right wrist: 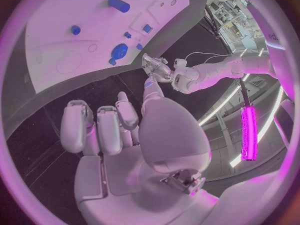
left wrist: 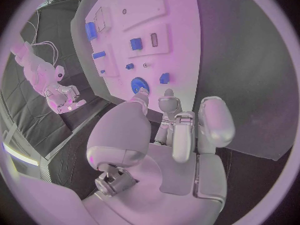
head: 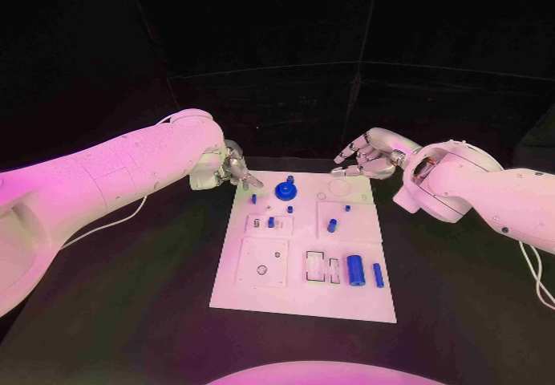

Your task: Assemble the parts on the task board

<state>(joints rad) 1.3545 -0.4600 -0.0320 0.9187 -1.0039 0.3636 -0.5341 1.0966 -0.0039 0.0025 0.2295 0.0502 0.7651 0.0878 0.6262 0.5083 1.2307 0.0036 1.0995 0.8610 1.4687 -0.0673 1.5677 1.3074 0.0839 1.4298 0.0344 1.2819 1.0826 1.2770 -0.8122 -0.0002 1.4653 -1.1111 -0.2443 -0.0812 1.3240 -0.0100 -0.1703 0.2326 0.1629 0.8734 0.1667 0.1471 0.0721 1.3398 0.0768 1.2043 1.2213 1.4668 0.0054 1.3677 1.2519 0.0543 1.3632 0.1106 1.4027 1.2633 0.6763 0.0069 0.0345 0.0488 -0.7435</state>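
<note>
The task board (head: 303, 277), a white rectangular plate, lies in the middle of the black table (head: 127, 321), its long side running away from the robot. At its far end stands a round blue gear-like part (head: 285, 191) with a small knob on top, and just beside it, toward the right, a pale circular recess (head: 338, 187) is marked in the board. Small blue pegs (head: 253, 197) stand around the middle of the board, one of them (head: 332, 226) on a raised white square plate. Nearer the robot, a thick blue cylinder (head: 356, 270) lies on its side next to a slimmer blue rod (head: 378, 275), with a rectangular slot (head: 314, 265) just to their left. A square white plate (head: 264, 261) with a small hole sits at the near left of the board.

The left hand (head: 232, 170) hovers at the far left corner of the board, close to the gear-like part but apart from it. In the left wrist view its fingers (left wrist: 187, 130) are loosely curled toward the palm with nothing between them, the fingertips pointing toward the gear-like part (left wrist: 139, 85).

The right hand (head: 368, 156) hangs beyond the far right corner of the board, off its edge. In the right wrist view its fingers (right wrist: 106, 127) are likewise bent inward side by side, the thumb (right wrist: 153, 92) standing apart, and it holds nothing. The board (right wrist: 56, 45) lies beyond those fingertips, well apart from them.
</note>
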